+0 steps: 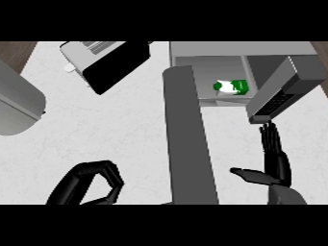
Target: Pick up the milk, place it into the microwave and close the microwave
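Observation:
The milk (pixel 232 87), a small white and green carton, stands inside the microwave (pixel 216 50) at the back of the counter. The microwave's door (pixel 283 90) hangs partly open at the right, its dark keypad face turned toward me. My right hand (pixel 274 163) is open, fingers straight, fingertips touching or just short of the door's lower edge. My left hand (pixel 95 185) sits at the lower left with fingers curled toward the thumb, holding nothing.
A long grey slab (pixel 187 139) runs from the microwave's left side down to the view's lower edge. A toaster-like appliance (pixel 106 60) stands at the back left. A large grey rounded body (pixel 6 96) fills the left edge.

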Controlling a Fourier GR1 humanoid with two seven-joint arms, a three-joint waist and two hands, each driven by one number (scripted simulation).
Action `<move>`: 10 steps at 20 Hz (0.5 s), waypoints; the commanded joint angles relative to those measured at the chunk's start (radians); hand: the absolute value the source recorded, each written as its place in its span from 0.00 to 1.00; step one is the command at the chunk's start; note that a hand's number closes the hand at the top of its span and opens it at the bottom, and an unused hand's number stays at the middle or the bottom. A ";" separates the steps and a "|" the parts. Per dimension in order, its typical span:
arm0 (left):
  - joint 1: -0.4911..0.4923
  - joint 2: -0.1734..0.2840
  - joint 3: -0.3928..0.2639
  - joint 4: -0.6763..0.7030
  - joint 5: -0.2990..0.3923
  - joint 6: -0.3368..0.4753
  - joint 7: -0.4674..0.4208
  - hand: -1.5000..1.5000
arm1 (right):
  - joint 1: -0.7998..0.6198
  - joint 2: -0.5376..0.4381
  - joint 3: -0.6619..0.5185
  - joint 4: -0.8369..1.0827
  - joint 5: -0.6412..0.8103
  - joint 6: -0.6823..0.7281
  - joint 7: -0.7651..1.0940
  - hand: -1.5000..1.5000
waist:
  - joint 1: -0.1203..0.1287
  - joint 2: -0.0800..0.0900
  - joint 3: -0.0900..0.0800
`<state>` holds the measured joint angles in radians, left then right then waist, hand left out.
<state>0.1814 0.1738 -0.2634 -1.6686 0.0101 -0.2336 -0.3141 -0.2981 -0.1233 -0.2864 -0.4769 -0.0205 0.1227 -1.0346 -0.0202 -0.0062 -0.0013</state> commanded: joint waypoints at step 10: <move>-0.182 -0.060 -0.208 0.220 -0.257 -0.021 0.044 1.00 | 0.379 -0.029 0.097 -0.575 -0.093 0.151 0.130 0.00 | -0.013 0.001 -0.001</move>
<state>0.0607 0.1554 -0.4171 -1.5040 -0.2067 -0.2382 -0.3134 -0.0307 -0.1380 -0.2129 -0.8781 -0.0841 0.2044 -0.9459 -0.0332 -0.0064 -0.0026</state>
